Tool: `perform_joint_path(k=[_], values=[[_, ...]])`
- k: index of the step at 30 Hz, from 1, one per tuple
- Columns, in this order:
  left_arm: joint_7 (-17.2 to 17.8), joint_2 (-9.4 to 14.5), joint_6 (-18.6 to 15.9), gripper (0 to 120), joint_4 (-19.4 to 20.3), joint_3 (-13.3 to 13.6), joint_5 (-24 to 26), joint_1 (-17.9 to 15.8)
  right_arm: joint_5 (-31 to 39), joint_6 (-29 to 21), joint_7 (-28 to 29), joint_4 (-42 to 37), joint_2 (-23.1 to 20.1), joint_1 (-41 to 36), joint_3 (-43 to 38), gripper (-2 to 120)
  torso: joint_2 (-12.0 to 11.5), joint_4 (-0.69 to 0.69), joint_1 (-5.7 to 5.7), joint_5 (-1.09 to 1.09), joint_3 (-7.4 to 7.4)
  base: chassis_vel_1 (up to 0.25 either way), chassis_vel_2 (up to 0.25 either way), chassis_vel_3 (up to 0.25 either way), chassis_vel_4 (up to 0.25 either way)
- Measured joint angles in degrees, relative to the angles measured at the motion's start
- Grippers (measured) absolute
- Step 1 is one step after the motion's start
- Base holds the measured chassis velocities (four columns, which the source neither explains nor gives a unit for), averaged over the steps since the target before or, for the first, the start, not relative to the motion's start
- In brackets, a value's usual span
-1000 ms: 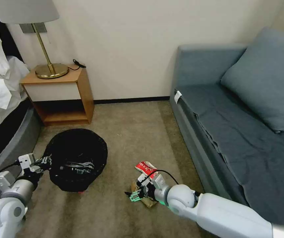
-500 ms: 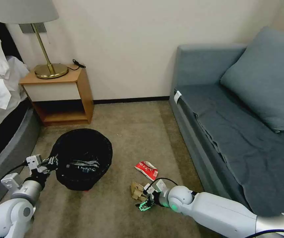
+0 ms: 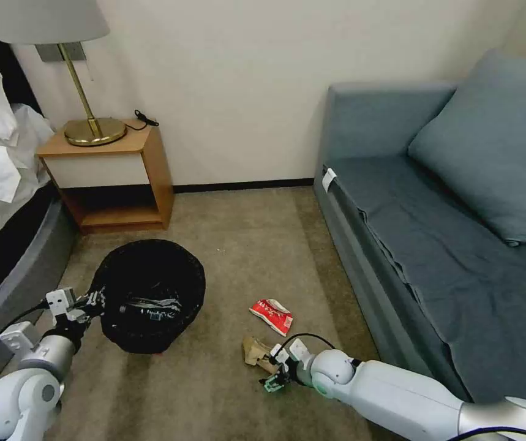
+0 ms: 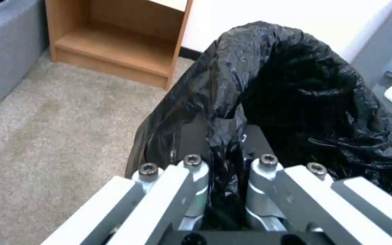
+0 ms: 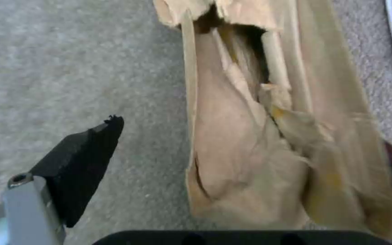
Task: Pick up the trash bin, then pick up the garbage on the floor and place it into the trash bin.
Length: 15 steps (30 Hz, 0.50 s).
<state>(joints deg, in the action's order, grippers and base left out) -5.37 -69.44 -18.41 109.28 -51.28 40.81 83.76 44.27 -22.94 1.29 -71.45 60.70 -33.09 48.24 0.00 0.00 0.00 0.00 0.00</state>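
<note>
Two spread fingers point(image 5: 76, 163), crumpled brown paper point(image 5: 255, 136) between — floor point(image 5: 69, 51) beneath.

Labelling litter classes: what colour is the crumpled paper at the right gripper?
Light tan-brown, the crumpled paper; clearest in the right wrist view.

The left arm comes in from seven o'clock in the head view, elbow bent, forearm running up toward two o'clock. Its left claw point(image 3: 94, 300) is clamped on the near rim of the trash bin point(image 3: 152, 294); in the left wrist view the left claw point(image 4: 225, 149) has the black liner pinched between its two fingers. The right arm enters from five o'clock, stretched low toward ten o'clock, wrist turned down at the floor point(image 3: 214, 380). The right claw point(image 3: 273, 373) stands spread, and the right wrist view shows one black fingertip point(image 5: 87, 156) on one side of the crumpled brown paper point(image 5: 259, 136), the other finger at the far side.
</note>
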Motion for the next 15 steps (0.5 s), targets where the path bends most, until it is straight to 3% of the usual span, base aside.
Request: perform_joint_path(k=[5,12,15], values=[[0.0,0.0,0.2,6,-0.2,0.0,-0.1,0.0,-0.8,0.9,0.3,2.1,1.2,0.0,-0.4,95,0.0,0.0,0.0,-0.01,0.0,0.0,0.0,0.0,0.0],[-0.1,-0.2,0.3,6,-0.1,0.1,-0.2,0.1,-1.3,2.1,1.1,3.6,1.9,0.0,-0.6,64,0.0,0.0,0.0,0.0,0.0,0.0,0.0,0.0,0.0],[-0.1,-0.2,0.3,6,-0.1,0.1,-0.2,0.2,-1.5,2.3,1.2,3.9,2.0,0.0,-0.7,59,0.0,0.0,0.0,0.0,0.0,0.0,0.0,0.0,0.0]])
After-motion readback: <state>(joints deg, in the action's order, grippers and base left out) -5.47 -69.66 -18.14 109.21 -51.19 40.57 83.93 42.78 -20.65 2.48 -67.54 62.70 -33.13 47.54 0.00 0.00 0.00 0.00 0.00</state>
